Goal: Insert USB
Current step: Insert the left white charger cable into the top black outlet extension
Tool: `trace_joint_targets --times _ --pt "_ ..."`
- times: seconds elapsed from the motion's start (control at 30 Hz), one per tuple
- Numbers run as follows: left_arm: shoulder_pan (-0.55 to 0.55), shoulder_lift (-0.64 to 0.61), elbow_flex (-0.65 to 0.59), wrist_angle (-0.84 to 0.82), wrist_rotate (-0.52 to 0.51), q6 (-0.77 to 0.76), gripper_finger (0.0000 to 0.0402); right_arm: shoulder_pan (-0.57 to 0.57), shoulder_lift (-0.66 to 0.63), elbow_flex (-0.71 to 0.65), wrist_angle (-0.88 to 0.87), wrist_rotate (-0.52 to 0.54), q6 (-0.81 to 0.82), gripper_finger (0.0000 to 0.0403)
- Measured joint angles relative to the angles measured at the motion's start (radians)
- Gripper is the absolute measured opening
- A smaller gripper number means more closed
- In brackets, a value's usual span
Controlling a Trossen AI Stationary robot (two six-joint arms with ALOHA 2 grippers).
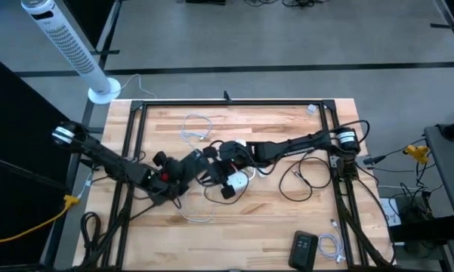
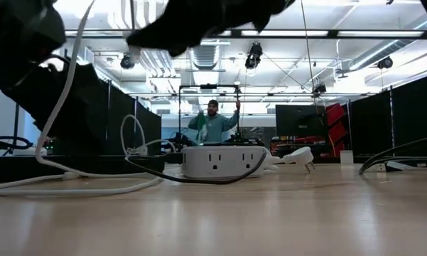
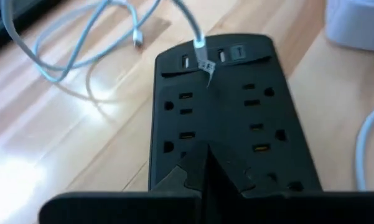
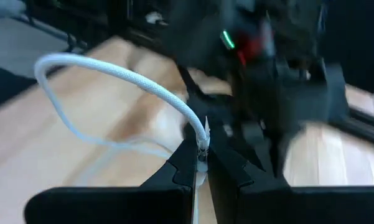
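A black power strip (image 3: 224, 118) with USB ports (image 3: 211, 56) at its far end fills the left wrist view. My left gripper (image 3: 205, 165) is shut at its near end, at the table's middle (image 1: 190, 165). A white USB cable (image 3: 190, 22) ends in a plug (image 3: 203, 56) right at those ports; I cannot tell whether it is in one. My right gripper (image 4: 202, 155) is shut on a white cable and faces my left arm (image 1: 215, 155). In the low view both hang dark above the table. My left gripper's shut fingers (image 3: 187, 174) lie over the near end of the strip's socket face (image 3: 205, 140), pointing along the strip. The fingers themselves hide what they clasp. My right gripper pinches the white cable (image 4: 202, 140) between its fingertips close to its end, of which a short tip (image 4: 206, 123) stands above them. The rest arches away slack (image 4: 112, 71).
A white power strip (image 2: 220, 160) sits on the wood just right of the grippers (image 1: 239, 180). Loose white cable (image 1: 196, 127) lies toward the far side, black cable loops (image 1: 298, 185) to the right, a black box (image 1: 304, 248) at the near right. A person (image 2: 212, 124) stands far behind.
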Motion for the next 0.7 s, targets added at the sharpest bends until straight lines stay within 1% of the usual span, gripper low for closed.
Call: trace_joint_targets --times 0.1,0.17,0.2,0.3,0.37,0.43,0.6,0.7 --pt "-0.032 -0.002 0.000 0.004 -0.036 0.009 0.0000 -0.021 0.034 -0.001 -0.003 -0.009 -0.044 0.0012" --pt "-0.046 -0.002 0.000 0.008 -0.049 0.023 0.0000 -0.031 0.052 -0.001 0.005 -0.047 -0.071 0.0012" --pt "-0.050 -0.002 0.000 0.009 -0.054 0.026 0.0000 -0.035 0.062 -0.001 0.013 -0.076 -0.075 0.0012" --pt "-0.050 -0.002 -0.011 0.037 -0.056 0.026 0.0000 -0.060 0.089 -0.001 0.030 -0.214 -0.077 0.0012" --pt "-0.050 -0.002 -0.040 0.087 -0.052 0.027 0.0000 -0.075 0.096 -0.001 0.048 -0.262 -0.065 0.0012" --pt "-0.050 -0.002 -0.071 0.161 -0.030 0.042 0.0000 -0.084 0.099 0.000 0.068 -0.264 -0.069 0.0012" --pt "-0.051 -0.004 -0.152 0.376 0.014 0.113 0.0000 -0.094 0.109 -0.002 0.078 -0.264 -0.144 0.0012" --pt "-0.052 -0.005 -0.176 0.428 0.030 0.123 0.0000 -0.108 0.132 -0.002 0.106 -0.271 -0.171 0.0012"
